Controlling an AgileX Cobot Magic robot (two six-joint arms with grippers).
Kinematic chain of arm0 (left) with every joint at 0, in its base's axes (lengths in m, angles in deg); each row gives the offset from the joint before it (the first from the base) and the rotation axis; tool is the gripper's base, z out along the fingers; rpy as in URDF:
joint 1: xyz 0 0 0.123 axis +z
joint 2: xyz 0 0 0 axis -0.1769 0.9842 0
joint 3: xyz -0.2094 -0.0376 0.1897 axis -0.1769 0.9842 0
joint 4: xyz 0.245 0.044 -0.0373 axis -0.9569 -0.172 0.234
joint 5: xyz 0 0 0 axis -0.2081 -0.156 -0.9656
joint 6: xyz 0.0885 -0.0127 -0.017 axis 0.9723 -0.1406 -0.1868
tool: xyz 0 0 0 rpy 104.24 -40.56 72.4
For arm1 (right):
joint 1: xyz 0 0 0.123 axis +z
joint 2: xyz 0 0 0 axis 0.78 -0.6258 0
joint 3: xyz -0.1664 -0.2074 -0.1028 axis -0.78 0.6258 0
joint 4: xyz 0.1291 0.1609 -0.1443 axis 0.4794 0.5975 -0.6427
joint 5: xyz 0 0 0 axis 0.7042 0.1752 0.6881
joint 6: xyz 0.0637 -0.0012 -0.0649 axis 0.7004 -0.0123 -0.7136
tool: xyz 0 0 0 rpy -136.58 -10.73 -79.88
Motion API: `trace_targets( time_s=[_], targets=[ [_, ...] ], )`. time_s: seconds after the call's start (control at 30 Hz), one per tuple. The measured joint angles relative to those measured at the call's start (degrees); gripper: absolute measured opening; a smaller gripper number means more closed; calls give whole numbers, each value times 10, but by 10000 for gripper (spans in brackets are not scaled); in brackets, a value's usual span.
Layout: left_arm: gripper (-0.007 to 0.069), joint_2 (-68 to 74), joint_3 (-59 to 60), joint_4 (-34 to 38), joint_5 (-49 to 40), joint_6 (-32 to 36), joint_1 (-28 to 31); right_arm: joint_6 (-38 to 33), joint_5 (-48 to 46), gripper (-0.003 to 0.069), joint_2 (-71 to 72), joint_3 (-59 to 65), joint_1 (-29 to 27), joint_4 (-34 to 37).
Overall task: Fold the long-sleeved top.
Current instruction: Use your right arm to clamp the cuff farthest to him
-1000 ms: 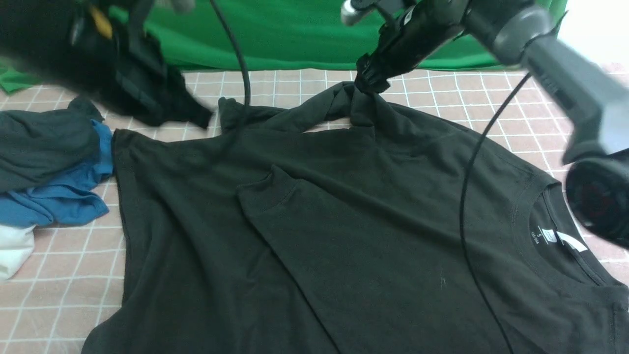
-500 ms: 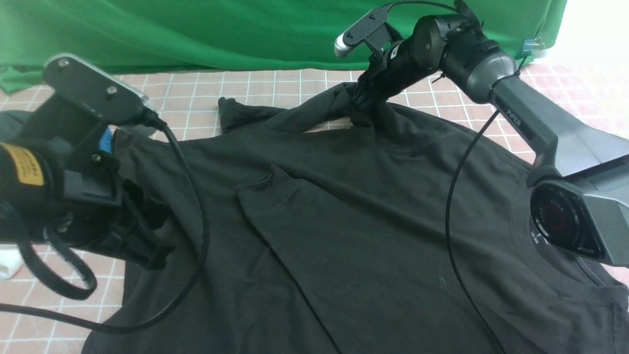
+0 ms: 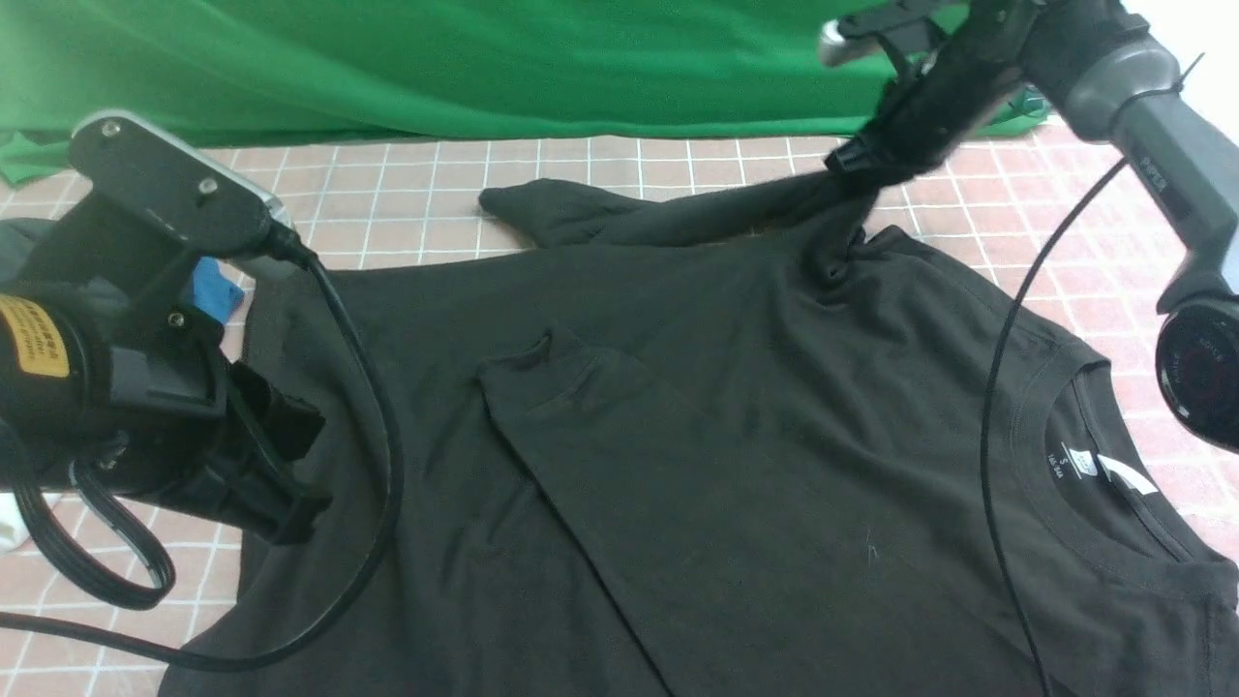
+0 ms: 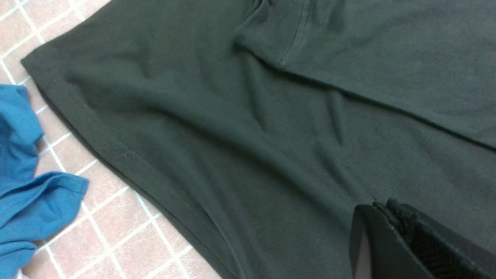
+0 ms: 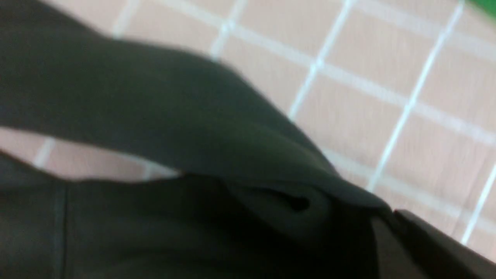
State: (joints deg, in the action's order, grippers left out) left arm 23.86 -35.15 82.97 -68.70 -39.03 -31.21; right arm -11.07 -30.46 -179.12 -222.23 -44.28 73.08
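Observation:
The long-sleeved top (image 3: 736, 465) lies spread on the checked table, black, with its neckline (image 3: 1074, 387) to the right. One sleeve is folded across the body, its cuff (image 3: 547, 356) near the middle. My right gripper (image 3: 857, 166) is shut on the bunched cloth where the far sleeve (image 3: 678, 215) meets the shoulder and holds it lifted. The right wrist view shows that cloth (image 5: 217, 128) running into the right gripper (image 5: 387, 217). My left gripper (image 3: 286, 508) hangs shut and holding nothing well above the top's left part, near the hem (image 4: 128, 151); its fingertips (image 4: 387, 217) are pressed together.
A blue garment (image 3: 215, 290) lies by the top's left edge, also seen in the left wrist view (image 4: 27, 193). A green backdrop (image 3: 484, 58) closes off the back. Cables (image 3: 377, 436) from both arms trail over the top. Bare checked cloth (image 3: 619, 165) shows behind the top.
My right gripper has shut on the far sleeve and pulled it to the right, stretching it out. My left arm has swung from the back left to the top's left part.

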Motion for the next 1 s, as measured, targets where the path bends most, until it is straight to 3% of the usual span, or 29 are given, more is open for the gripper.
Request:
trace_targets(
  time_s=[0.1,0.17,0.2,0.27,0.3,0.33,0.4,0.47,0.63,0.73,1.0],
  targets=[
    [18,0,0,-7,0,0,0,25,-9,72,0,0,2,-1],
    [18,0,0,-9,-1,-1,0,30,-10,155,1,0,7,-1],
    [18,0,0,-11,-4,-1,0,28,-12,232,2,0,10,1],
    [18,0,0,-11,-7,-1,0,10,-15,459,6,-9,20,17],
    [18,0,0,-12,-7,-1,0,1,-13,529,7,-16,24,24],
    [18,0,0,-12,-7,-1,0,-7,-12,544,7,-17,25,29],
    [18,0,0,-13,-6,-1,0,-73,8,648,13,-30,39,67],
    [18,0,0,-13,-6,-1,0,-142,45,661,14,-34,62,93],
    [18,2,0,-13,-6,-1,0,-213,110,599,-8,-34,102,101],
    [18,3,0,-13,-6,-1,0,-251,149,599,-27,-34,113,104],
    [18,3,0,-10,-6,-1,0,-284,182,593,-77,-34,112,99]
  ],
)
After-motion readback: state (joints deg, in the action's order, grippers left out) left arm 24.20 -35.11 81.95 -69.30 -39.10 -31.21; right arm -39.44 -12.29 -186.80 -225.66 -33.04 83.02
